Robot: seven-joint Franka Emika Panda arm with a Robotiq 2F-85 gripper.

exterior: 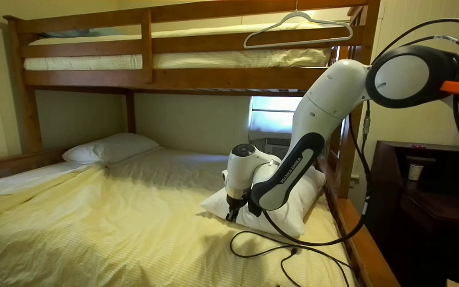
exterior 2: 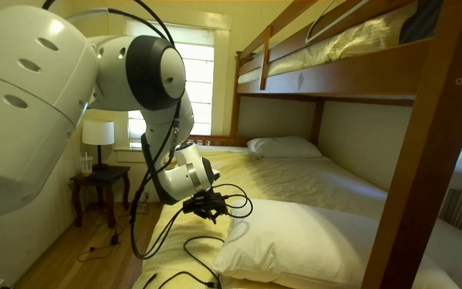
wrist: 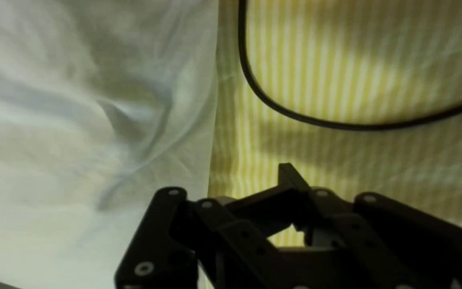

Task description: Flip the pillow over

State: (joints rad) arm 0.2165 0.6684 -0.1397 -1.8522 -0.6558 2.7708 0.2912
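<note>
From my right a white robot arm (exterior: pixel 327 97) reaches over the lower bunk (exterior: pixel 369 247) and bends low, its black gripper (exterior: pixel 232 219) pointing down by the near edge of a plump white pillow (exterior: pixel 294 213); whether the two touch I can't tell. Loose black cable (exterior: pixel 230 242) loops across the yellow cover (exterior: pixel 134 231) just in front of that pillow, while a flatter white pillow (exterior: pixel 112 149) lies well apart, at the back left. Above, a pale hanger (exterior: pixel 298 42) dangles before the top bunk's wooden rails (exterior: pixel 201 44), and a bright window (exterior: pixel 273 117) shows behind the arm.

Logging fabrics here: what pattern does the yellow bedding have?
The yellow bedding has narrow yellow and paler stripes, clearest in the wrist view.
</note>
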